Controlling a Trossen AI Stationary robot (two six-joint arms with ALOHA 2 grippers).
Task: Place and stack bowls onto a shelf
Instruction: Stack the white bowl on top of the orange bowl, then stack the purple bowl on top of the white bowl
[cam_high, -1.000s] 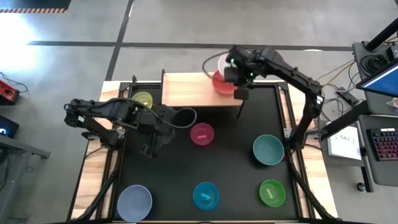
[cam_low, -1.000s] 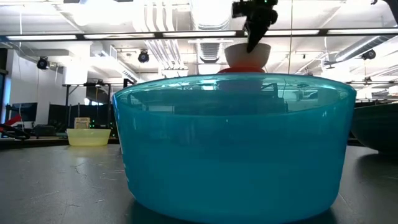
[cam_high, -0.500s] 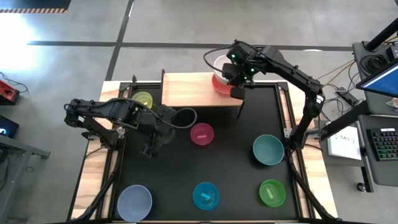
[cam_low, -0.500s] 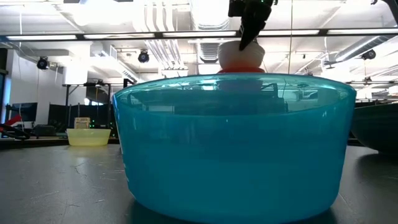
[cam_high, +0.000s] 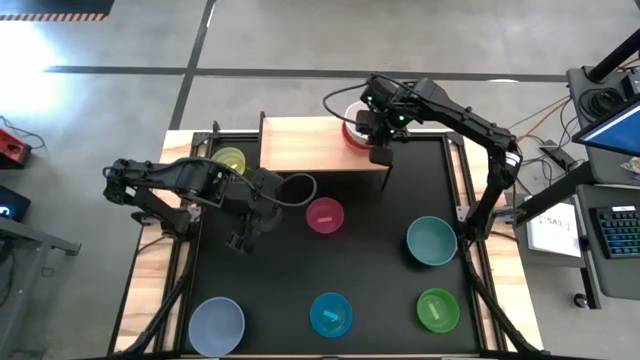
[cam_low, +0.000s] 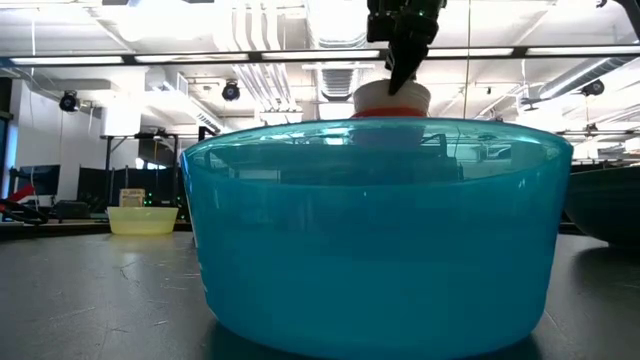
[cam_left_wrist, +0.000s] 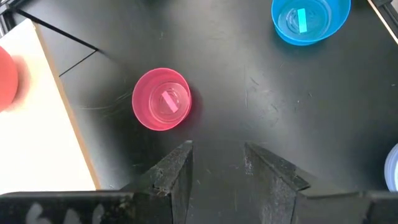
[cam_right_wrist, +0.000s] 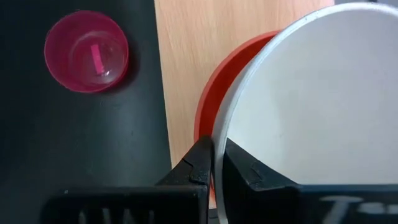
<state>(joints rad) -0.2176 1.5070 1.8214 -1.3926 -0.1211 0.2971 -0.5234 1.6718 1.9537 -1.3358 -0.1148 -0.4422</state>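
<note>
Right gripper (cam_right_wrist: 213, 163): my hold, pinched on white bowl (cam_right_wrist: 311, 106) rim, over red bowl (cam_right_wrist: 208, 112) at shelf (cam_high: 300, 145) end; risk: off-centre release tips stack off; left gripper (cam_left_wrist: 216, 163) open, idle.

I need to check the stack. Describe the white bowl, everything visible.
The white bowl is small, round and plain, plastic by its look, upright and empty. It sits over the red bowl at the shelf's right end; how deeply it has nested cannot be told. The right gripper pinches its rim, one finger inside and one outside. In the low view its white wall shows above a sliver of red. Nothing else touches it.
</note>
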